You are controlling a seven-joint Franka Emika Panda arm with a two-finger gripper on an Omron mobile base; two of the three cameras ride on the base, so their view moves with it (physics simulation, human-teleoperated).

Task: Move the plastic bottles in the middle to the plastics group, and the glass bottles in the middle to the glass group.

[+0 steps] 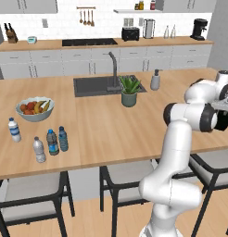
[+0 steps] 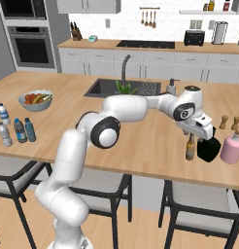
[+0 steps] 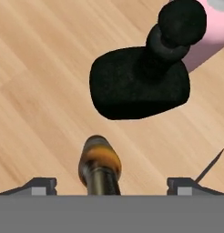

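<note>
The amber glass bottle [image 2: 190, 148] with an orange top [image 3: 100, 164] stands upright on the island counter, right beside the squat black glass bottle [image 2: 209, 149] [image 3: 141, 84]. My gripper [image 2: 197, 136] [image 3: 111, 184] hovers just above the amber bottle, open, with both fingertips [image 3: 41, 185] well clear of its sides. At the counter's far left, the dark blue-labelled plastic bottle [image 1: 52, 142] and the pale blue one [image 1: 63, 139] stand next to the greyish ribbed bottle [image 1: 39, 149] and the white bottle [image 1: 14, 129] with a blue label band.
A pink bottle [image 2: 231, 148] stands just right of the black one, with two wooden shakers [image 2: 229, 122] behind. A fruit bowl [image 1: 34, 109], the sink [image 1: 95, 85], a potted plant [image 1: 129, 90] and a soap dispenser [image 1: 155, 80] sit farther back. Stools line the counter's front edge.
</note>
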